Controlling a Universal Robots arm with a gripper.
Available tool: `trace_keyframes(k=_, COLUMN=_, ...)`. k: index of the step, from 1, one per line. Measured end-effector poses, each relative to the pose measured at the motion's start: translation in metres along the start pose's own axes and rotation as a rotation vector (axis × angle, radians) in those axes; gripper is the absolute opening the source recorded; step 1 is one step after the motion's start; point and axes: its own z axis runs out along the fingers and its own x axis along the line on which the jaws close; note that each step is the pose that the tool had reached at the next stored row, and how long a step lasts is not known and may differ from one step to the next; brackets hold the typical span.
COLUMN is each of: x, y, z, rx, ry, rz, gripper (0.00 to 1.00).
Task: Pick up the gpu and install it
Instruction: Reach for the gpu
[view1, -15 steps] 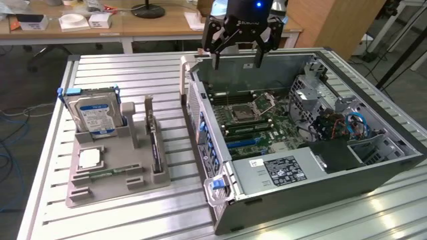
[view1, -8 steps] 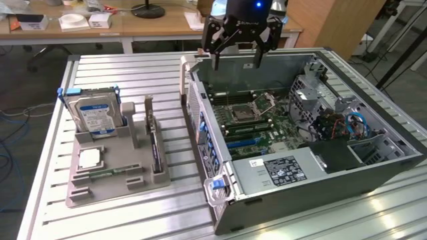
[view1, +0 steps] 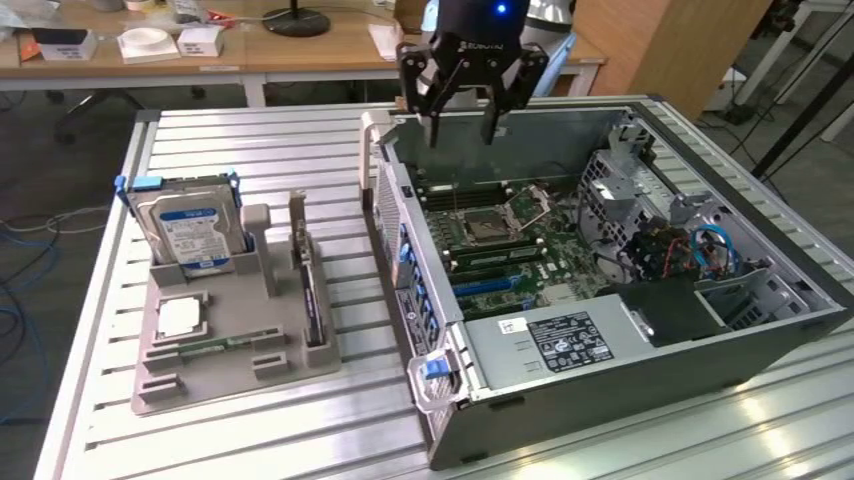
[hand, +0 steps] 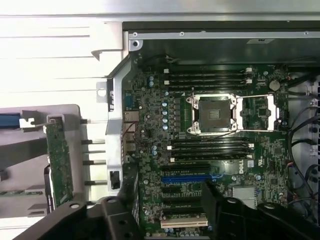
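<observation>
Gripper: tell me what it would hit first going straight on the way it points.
The gripper would probably meet the motherboard in the open case, near its expansion slots; depth is unclear.

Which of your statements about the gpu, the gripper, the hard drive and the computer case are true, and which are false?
1. The gpu stands on edge in the gray tray. True.
2. The gripper holds the gpu. False: it is open and empty, above the computer case.
3. The hard drive lies inside the case. False: it stands in the tray.
4. The case is open, and its motherboard is visible. True.
</observation>
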Motion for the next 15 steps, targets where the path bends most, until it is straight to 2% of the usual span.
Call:
trace_keyframes(k=1, x=0.002, y=-0.0001, z=-0.0005, rx=0.0014, ry=0.0000, rz=-0.002, gripper=0.62)
trace_keyframes(k=2, x=0.004, y=-0.0003, z=-0.0009, rx=0.0030, ry=0.0001, rz=-0.004, gripper=0.62)
trace_keyframes(k=4, x=0.013, y=-0.0008, z=-0.0012, rx=0.0040, ry=0.0000, rz=-0.005, gripper=0.50)
trace_keyframes(k=6, x=0.022, y=-0.0015, z=-0.0015, rx=0.0040, ry=-0.0001, rz=-0.005, gripper=0.50)
trace_keyframes(k=10, x=0.040, y=-0.0033, z=-0.0019, rx=0.0044, ry=-0.0003, rz=-0.005, gripper=0.27)
trace_keyframes(k=11, x=0.045, y=-0.0038, z=-0.0021, rx=0.0045, ry=-0.0004, rz=-0.005, gripper=0.27)
trace_keyframes(k=13, x=0.054, y=-0.0047, z=-0.0024, rx=0.0047, ry=-0.0004, rz=-0.005, gripper=0.15)
trace_keyframes(k=15, x=0.063, y=-0.0057, z=-0.0026, rx=0.0048, ry=-0.0006, rz=-0.005, gripper=0.15)
